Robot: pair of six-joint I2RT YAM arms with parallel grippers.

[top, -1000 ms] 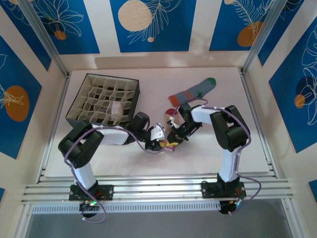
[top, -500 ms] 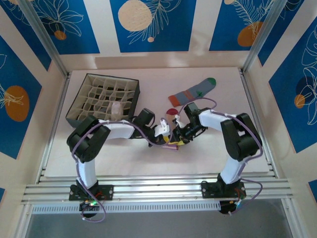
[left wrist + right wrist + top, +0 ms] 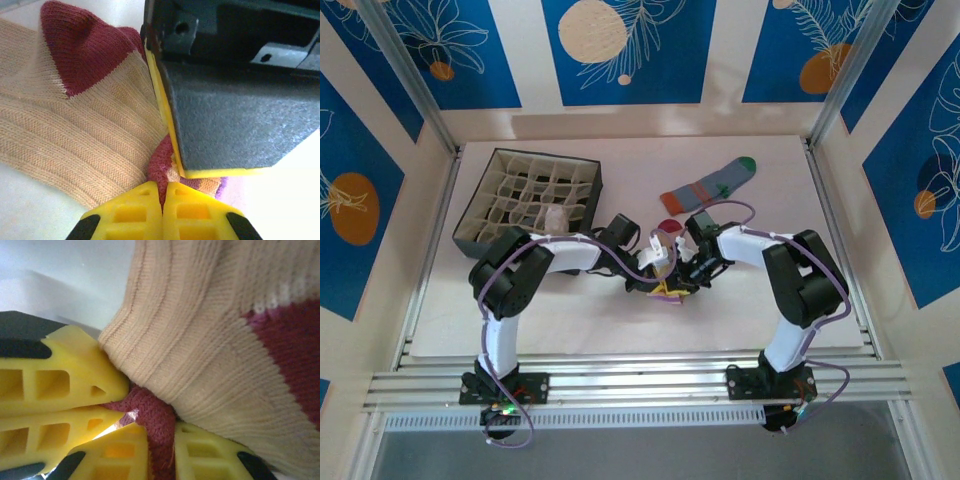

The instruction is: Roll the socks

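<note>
2 arms (image 3: 570,252) bent inward, tips meeting, left fingers (image 3: 150,212) and right fingers (image 3: 195,450) pinched shut on peach sock (image 3: 75,130)

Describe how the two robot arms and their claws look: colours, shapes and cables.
The left arm and the right arm are built alike: white tube links between bulky black joints, on black bases. A thin purple cable loops along each. The left claw and the right claw have bright yellow fingers moulded with hollow cells, set on black bodies.
</note>
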